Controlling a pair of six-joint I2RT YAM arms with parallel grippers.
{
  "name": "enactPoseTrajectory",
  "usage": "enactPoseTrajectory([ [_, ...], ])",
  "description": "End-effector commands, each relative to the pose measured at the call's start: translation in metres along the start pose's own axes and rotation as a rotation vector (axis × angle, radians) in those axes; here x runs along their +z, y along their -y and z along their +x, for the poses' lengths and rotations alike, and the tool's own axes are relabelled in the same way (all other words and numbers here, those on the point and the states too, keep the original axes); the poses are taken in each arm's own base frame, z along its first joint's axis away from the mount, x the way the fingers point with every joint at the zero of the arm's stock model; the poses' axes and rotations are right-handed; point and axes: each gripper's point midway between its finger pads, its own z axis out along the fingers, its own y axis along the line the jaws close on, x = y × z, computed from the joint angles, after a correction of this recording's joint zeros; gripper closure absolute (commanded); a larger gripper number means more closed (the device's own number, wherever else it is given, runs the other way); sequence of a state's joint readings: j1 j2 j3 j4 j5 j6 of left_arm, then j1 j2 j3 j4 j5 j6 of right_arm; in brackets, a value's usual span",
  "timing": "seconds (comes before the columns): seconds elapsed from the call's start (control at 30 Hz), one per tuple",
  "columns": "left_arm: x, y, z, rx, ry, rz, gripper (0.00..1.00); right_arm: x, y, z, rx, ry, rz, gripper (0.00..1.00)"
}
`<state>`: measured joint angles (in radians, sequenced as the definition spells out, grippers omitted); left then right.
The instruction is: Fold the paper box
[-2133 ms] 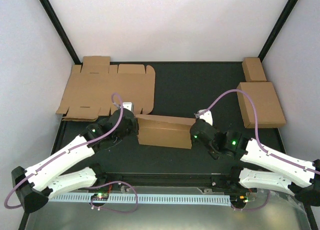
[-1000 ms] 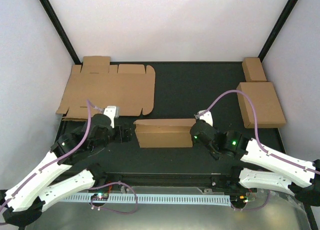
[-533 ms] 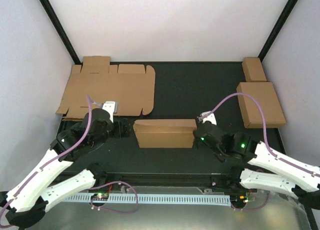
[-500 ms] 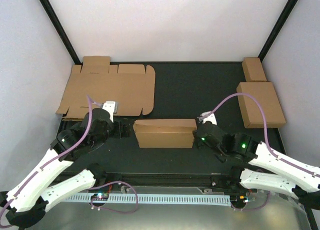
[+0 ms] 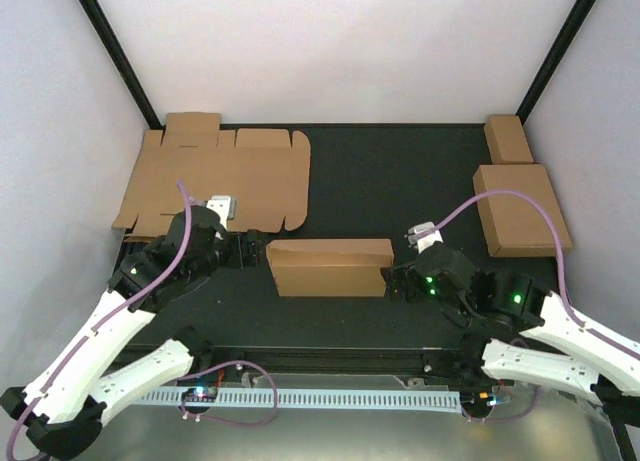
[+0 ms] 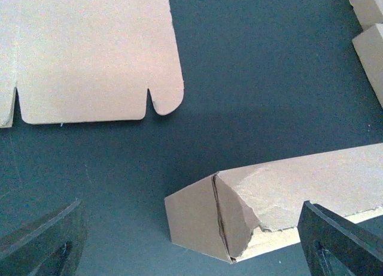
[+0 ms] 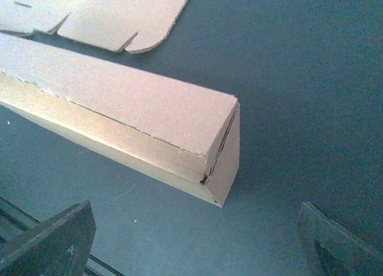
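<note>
Black table: paper box at centre, flat cardboard sheet far left, large box and small box far right.

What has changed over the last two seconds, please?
The left end effector drew back leftward from the box first. Then the right end effector opened, let go of the box's right end and rose a little. The box now lies free. The flat sheet and the right-hand boxes stayed put.
</note>
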<state>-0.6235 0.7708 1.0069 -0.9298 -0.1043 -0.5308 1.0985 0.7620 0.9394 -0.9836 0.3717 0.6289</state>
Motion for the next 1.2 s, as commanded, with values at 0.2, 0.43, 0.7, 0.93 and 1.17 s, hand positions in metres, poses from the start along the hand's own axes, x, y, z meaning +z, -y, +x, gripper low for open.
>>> enactPoseTrajectory([
  [0.2,-0.003,0.027,-0.021,-0.021,0.029,0.187,0.01,-0.03,-0.002,-0.047,-0.059,0.128,0.005,0.02],
  [0.43,0.002,0.044,-0.035,-0.016,0.0,0.274,0.18,-0.017,-0.012,-0.086,-0.021,0.118,-0.1,0.23],
  [0.7,0.023,0.062,-0.028,-0.042,-0.106,0.422,0.98,-0.014,-0.042,-0.108,0.105,0.116,-0.414,0.98],
  [0.93,0.041,0.071,-0.001,-0.083,-0.238,0.53,0.98,0.006,-0.055,-0.091,0.217,0.056,-0.614,0.98],
  [1.17,0.048,0.065,0.02,-0.126,-0.26,0.56,0.98,0.028,-0.05,-0.073,0.294,0.009,-0.715,0.98],
])
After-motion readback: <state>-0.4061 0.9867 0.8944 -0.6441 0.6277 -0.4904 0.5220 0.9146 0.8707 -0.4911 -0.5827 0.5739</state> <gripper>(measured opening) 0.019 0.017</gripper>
